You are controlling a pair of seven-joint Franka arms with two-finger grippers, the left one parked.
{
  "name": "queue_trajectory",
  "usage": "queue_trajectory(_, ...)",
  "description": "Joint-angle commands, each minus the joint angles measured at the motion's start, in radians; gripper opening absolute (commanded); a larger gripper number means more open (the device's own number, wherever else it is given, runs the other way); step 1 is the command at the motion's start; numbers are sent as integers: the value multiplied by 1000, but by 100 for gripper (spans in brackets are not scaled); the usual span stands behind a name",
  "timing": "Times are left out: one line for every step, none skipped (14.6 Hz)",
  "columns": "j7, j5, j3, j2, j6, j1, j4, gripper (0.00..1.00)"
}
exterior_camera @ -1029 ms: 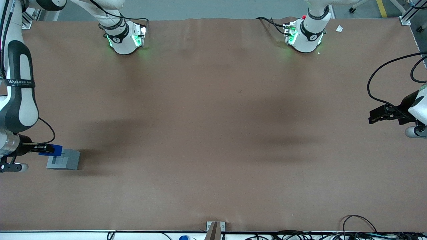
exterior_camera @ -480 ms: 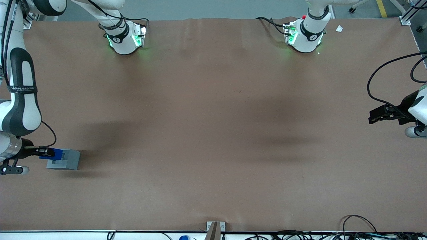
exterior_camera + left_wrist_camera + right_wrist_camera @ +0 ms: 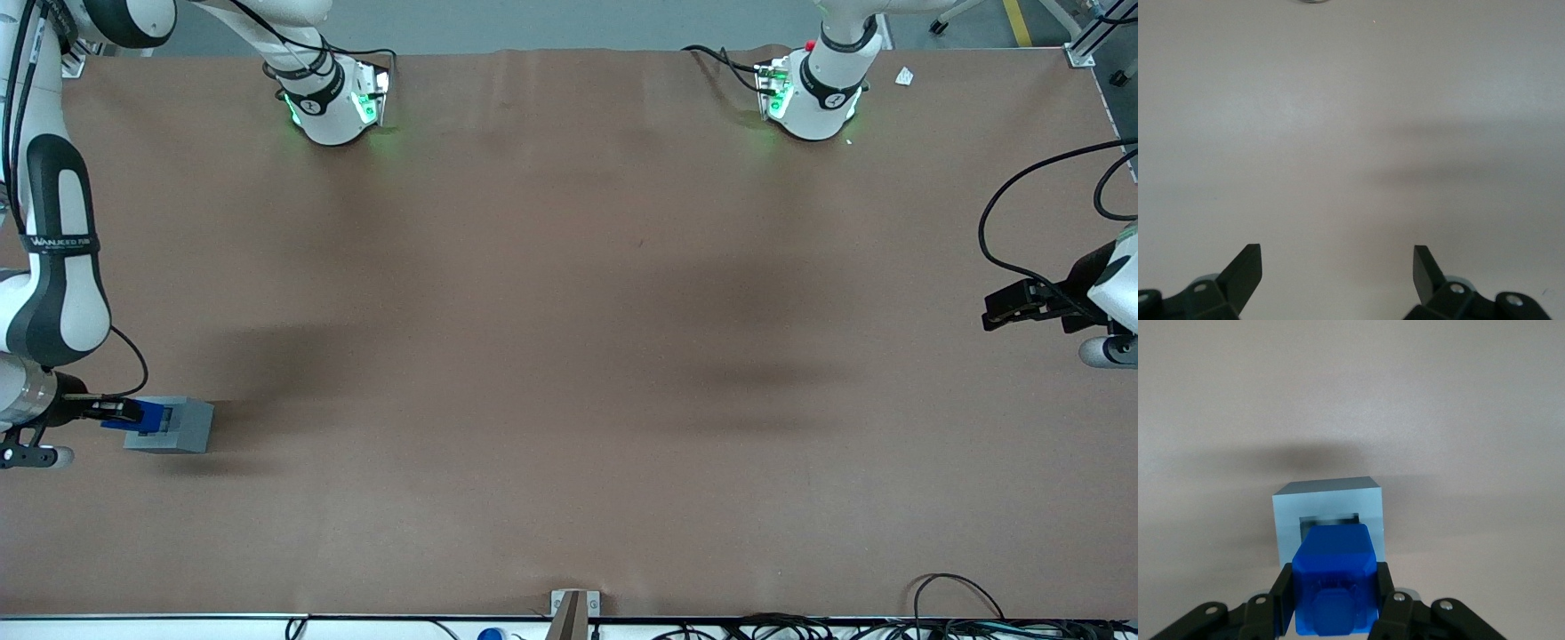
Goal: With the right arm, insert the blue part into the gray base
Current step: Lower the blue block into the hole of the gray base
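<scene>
At the working arm's end of the brown table, front view, I see the black pincer holding the small bright blue plastic block over the light gray square base, keeping it lined up with the socket.

Right wrist view: pincer clamps the blue block by both sides; its leading end covers most of the base's dark socket. I judge it not yet seated.

Black two-finger gripper clamps the bright blue plastic block right over the light gray square base, its dark socket partly covered; bare brown tabletop all around.
</scene>
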Motion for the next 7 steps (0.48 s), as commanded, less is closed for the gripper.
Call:
queue_trajectory(-11,3,22,5,17,-23,-7,0)
queue_trajectory(-16,5,22,7,17,-23,-8,0)
queue_trajectory(-28,5,22,7,17,-23,-8,0)
queue_trajectory(-31,5,22,7,15,-22,-8,0)
queue_trajectory(-33,5,22,7,14,-22,-8,0)
queue_trajectory(-43,3,22,7,14,-19,-8,0)
queue_trajectory(-57,3,22,7,12,-16,-8,0)
